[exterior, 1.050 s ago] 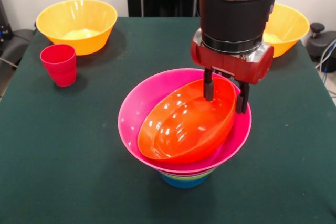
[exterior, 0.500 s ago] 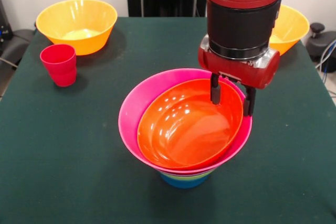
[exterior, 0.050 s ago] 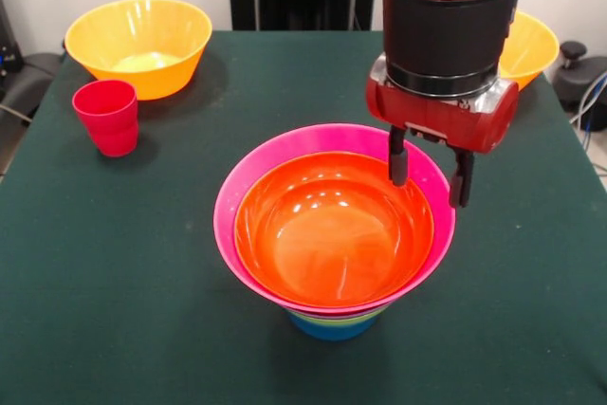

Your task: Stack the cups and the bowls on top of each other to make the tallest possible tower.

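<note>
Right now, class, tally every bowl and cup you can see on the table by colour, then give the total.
Yellow-orange bowls: 2 (one, one behind the arm)
Pink bowl: 1
Orange bowl: 1
Lime green bowl, only a sliver showing: 1
Blue bowl at the base: 1
Red cup: 1
Total: 7

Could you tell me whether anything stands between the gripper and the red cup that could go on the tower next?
Nothing visible does. The gripper hangs open over the tower's orange bowl; the red cup stands apart on bare green table, beside a yellow bowl.
</note>
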